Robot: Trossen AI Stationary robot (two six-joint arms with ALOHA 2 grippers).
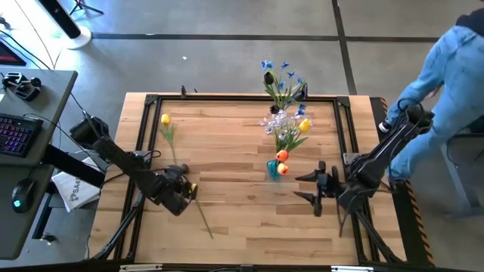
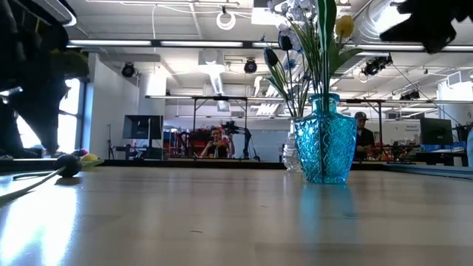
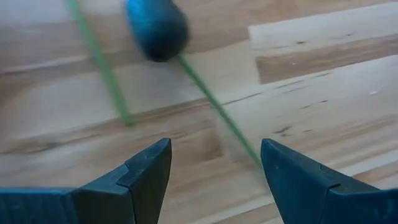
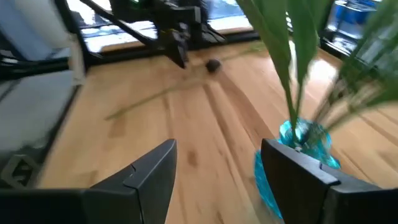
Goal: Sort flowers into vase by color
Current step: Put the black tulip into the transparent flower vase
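Left end effector [image 3: 214, 171] open above dark flower [image 3: 157, 28] stem.

I see the vase [image 1: 272, 168] standing near table [image 1: 242, 227] centre, flowers [image 1: 286, 125] in it. Right gripper [image 1: 308, 187] sits just right of the vase. Left gripper [image 1: 189, 194] is over at the left, above two loose stems [image 3: 217, 112] lying on the wood. The flower [image 1: 165, 121] of one stem lies behind it, near the back-left corner.

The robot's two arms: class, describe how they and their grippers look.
Both arms are dark, jointed and slim. The left gripper and right gripper each end in two dark, wedge-shaped fingers with faceted, angular surfaces. No markings or cables show on the fingers.
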